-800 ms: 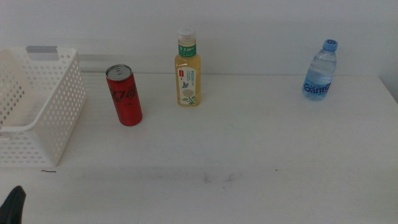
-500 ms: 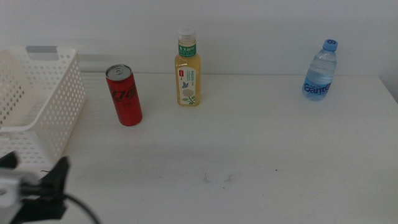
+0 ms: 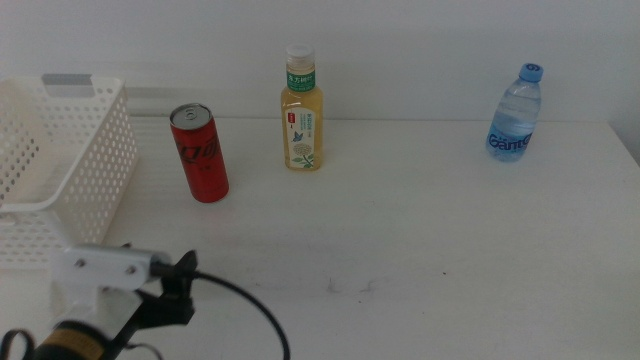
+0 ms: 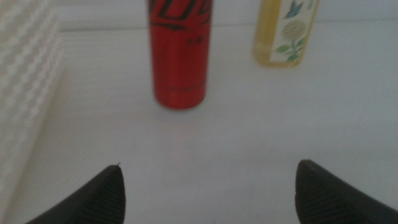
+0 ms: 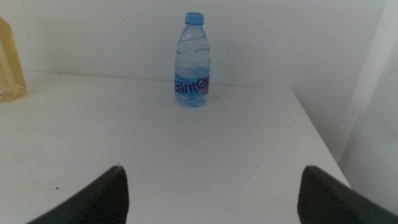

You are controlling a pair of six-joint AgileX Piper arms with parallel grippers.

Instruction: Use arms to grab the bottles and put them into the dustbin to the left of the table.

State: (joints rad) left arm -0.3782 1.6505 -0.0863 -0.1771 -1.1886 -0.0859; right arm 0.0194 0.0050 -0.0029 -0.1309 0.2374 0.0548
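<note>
Since the earlier frames the left arm has pushed further in from the bottom-left corner of the middle view; its white boxy housing, black cable and black left gripper point(image 3: 165, 290) now show just in front of the basket's near corner. Left gripper point(image 4: 208, 193): jaws spread wide, nothing between them, above bare tabletop. Slim red soda can point(image 4: 179, 53) stands upright straight ahead of the jaws, well apart from them. Amber tea bottle with white cap and green label point(image 3: 302, 110) stands upright just beside the can, on the side away from the basket.

Right gripper point(image 5: 211, 196): out of the middle view; jaws wide apart and empty. Clear water bottle with blue cap and label point(image 5: 193, 61) stands upright ahead of it, well apart, near the table's far right corner.

White perforated plastic dustbin basket point(image 3: 100, 160) sits at the left edge of the large plain white table point(image 3: 420, 220), near the can. Visible part of its inside holds nothing.
</note>
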